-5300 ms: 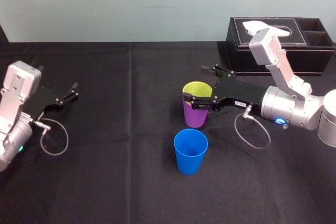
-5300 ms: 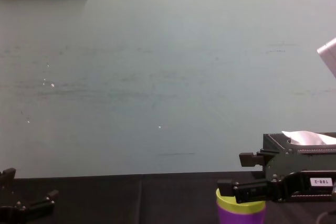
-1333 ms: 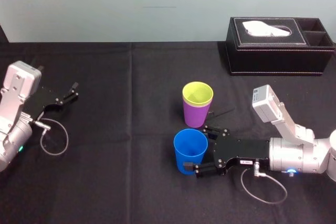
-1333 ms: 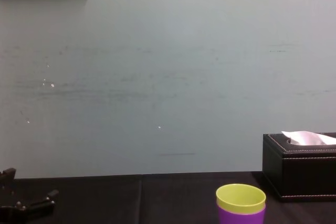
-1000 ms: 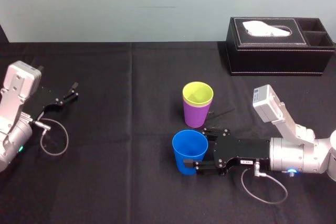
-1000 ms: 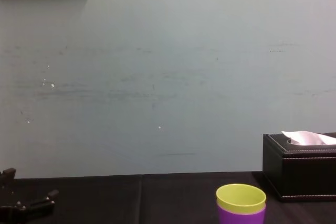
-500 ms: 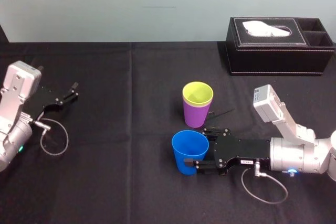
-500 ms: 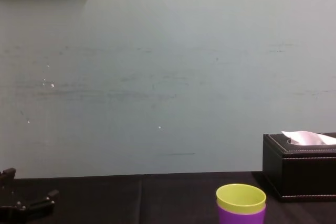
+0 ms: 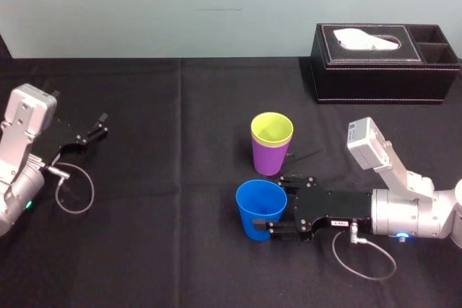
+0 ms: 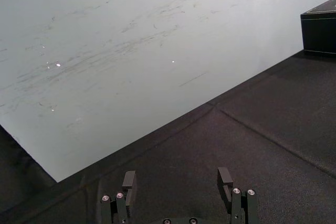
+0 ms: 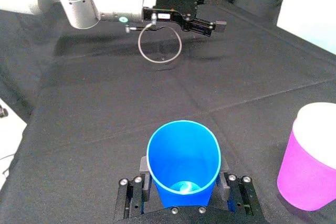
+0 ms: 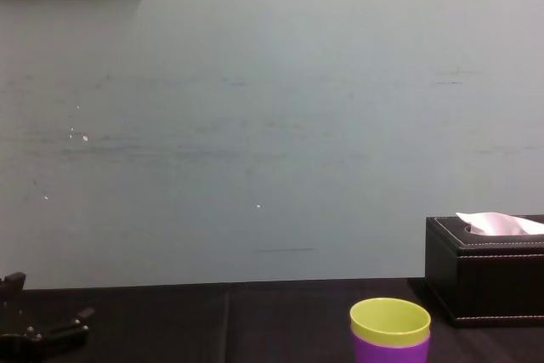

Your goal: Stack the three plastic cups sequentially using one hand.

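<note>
Fingers of the left gripper point(image 9: 86, 135) are spread apart, the arm parked at the left side of the black table point(image 9: 166, 250). Near the middle, the blue cup point(image 9: 258, 210) is clamped on both sides by the fingers of the right gripper point(image 9: 276, 203). Just behind it, the yellow-green cup point(image 9: 271, 129) sits nested in the purple cup point(image 9: 270, 160). A black tissue box point(image 9: 382, 63) stands far right.

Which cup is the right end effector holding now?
The blue cup, on its own nearest the robot, clamped in the right end effector. The yellow-green cup is nested in the purple cup behind it; the left end effector idles far left.
</note>
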